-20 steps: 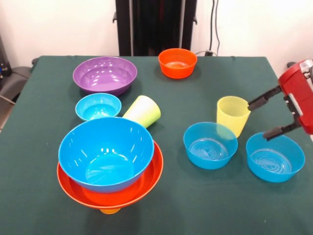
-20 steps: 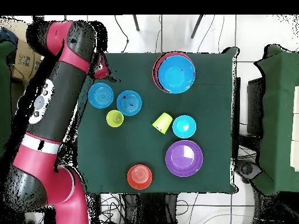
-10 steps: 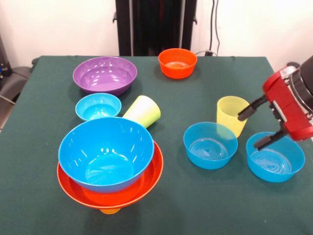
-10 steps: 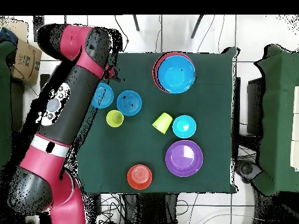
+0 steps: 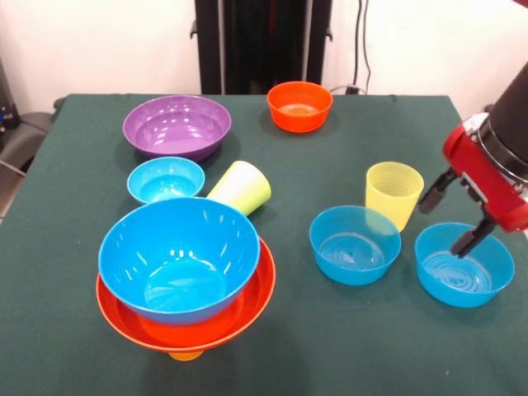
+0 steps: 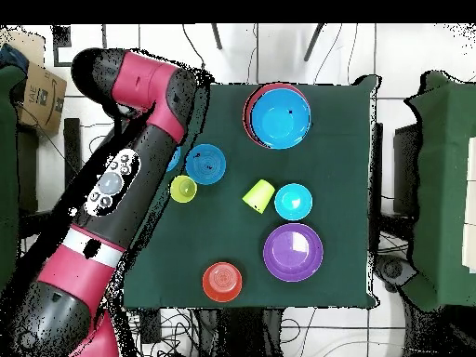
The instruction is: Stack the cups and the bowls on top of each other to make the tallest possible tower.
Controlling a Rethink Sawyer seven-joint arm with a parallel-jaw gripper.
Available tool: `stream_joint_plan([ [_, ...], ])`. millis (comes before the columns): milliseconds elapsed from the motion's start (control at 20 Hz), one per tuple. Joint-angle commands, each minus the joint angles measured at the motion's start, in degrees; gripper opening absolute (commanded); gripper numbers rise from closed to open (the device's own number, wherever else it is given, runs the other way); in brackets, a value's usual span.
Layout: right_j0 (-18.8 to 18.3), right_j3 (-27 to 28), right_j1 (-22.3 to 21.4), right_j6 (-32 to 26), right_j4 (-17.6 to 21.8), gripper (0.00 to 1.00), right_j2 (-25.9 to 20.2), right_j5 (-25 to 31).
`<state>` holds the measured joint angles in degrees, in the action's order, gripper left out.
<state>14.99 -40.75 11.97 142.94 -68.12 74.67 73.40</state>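
My gripper [image 5: 450, 217] is open at the right, its fingers [image 5: 435, 191] pointing down-left over the far rim of the right medium blue bowl [image 5: 464, 268], with nothing between them. The pale yellow cup [image 5: 393, 194] stands upright just left of the fingers. A second medium blue bowl [image 5: 355, 245] sits in front of that cup. The tower has a big blue bowl [image 5: 179, 257] nested in an orange bowl [image 5: 247, 309] over an orange cup [image 5: 186, 355]. The lime green cup [image 5: 241, 188] lies on its side. In the overhead view the arm [image 6: 139, 167] hides the gripper.
A small blue bowl [image 5: 166, 179], a large purple bowl [image 5: 176, 125] and a small orange bowl [image 5: 299, 106] stand at the far side. The table [image 5: 330, 157] has a dark green cloth. The overhead view shows the tower [image 6: 277, 115] near one corner.
The gripper has stayed near the right blue bowl, and its fingers have turned to point downward. No cup or bowl has moved.
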Motion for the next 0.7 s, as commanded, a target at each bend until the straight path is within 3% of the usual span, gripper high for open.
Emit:
stream_joint_plan([
  [50, -0.5, -2.2, -5.4, -26.2, 7.8, 1.00, -20.5, 4.0],
  [450, -3.3, -0.7, -6.8, -37.0, 16.4, 1.00, -29.9, 4.2],
  [700, -4.2, 1.2, -6.1, -36.1, 19.0, 1.00, -32.6, 3.2],
])
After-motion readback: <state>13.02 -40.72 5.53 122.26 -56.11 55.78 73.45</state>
